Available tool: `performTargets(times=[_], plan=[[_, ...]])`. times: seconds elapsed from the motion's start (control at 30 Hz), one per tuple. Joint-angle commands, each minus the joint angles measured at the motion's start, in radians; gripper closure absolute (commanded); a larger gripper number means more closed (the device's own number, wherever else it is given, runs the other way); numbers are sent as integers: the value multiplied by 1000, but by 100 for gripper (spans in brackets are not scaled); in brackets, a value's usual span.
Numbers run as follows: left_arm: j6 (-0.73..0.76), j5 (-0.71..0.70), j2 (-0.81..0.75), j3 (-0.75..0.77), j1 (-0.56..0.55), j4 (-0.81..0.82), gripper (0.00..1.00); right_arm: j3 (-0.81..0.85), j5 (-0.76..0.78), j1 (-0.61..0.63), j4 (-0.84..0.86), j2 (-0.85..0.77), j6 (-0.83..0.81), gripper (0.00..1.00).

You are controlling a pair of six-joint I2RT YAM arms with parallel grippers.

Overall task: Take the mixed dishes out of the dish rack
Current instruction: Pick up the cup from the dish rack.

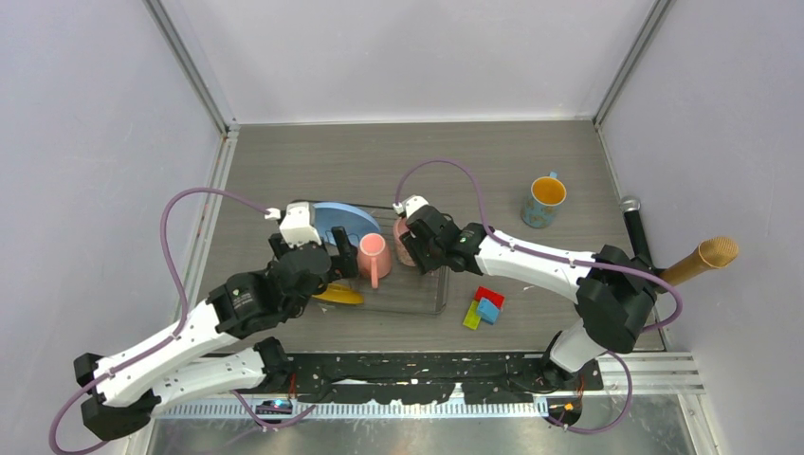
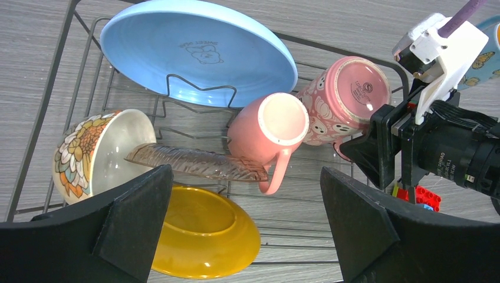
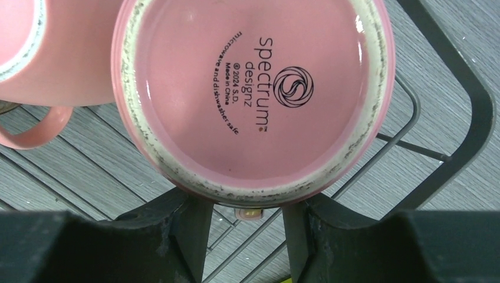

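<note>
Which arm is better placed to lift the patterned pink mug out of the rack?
The right. The right gripper is close up at the speckled pink mug; the left gripper hangs wide open above the yellow plate, touching nothing.

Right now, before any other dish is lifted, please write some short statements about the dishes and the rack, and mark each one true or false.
1. The blue mug stands on the table, outside the dish rack. True.
2. The light blue plate lies flat on the table. False: it leans on edge inside the rack.
3. The salmon mug sits right beside the speckled pink mug in the rack. True.
4. The yellow plate is stacked on the light blue plate. False: it lies apart from it, near the cream bowl.
5. The left jaws are closed on the cream bowl. False: they stand wide open, with nothing gripped.
</note>
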Motion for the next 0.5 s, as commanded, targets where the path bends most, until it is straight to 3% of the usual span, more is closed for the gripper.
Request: performTargets(times=[0.0,0.47], plan=[[-21,-35,-20,-7,0,-2,0,-1,23,4,34,-12,-7,50],[-33,-34,-71,-24,0,-5,0,-4,11,3,31,17,6,68]])
